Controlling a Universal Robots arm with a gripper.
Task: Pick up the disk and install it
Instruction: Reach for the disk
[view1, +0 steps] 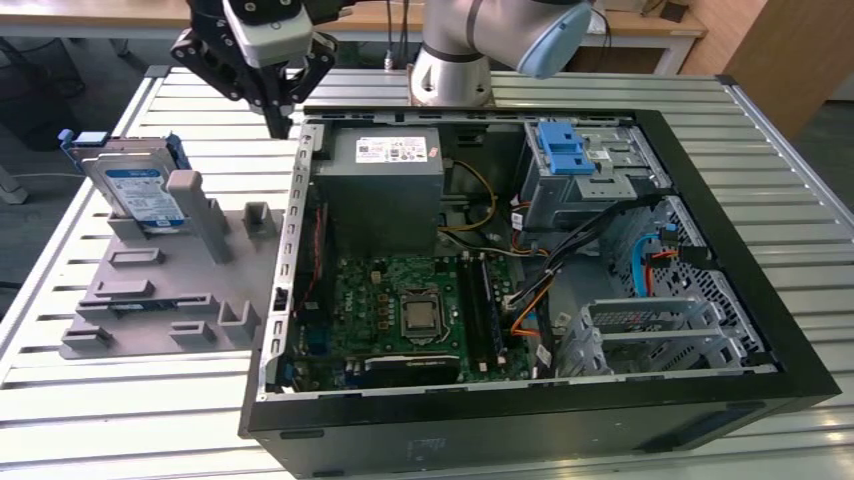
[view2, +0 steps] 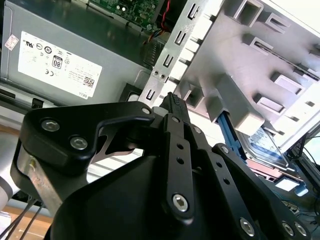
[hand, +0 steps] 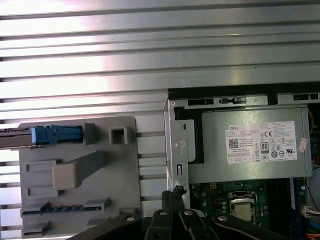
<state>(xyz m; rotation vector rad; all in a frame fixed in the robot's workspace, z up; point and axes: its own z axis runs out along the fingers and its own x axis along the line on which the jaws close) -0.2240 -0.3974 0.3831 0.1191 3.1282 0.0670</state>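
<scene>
the disk (view1: 140, 195) is standing upright in a slot at a back corner of the grey holder (view1: 160, 295), beside the open computer case (view1: 534, 420). the gripper (view1: 278, 125) is hovering above the case's far corner, its fingers pressed together and pinching nothing. the job is barely beginning: picking up and installing are both not yet done.

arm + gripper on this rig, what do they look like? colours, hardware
Arm: silver-grey round links with a light-blue joint cap. Gripper: black linkage fingers under a pale grey body. The second wrist view shows its flat black link bars, pinned with silver screws.
</scene>
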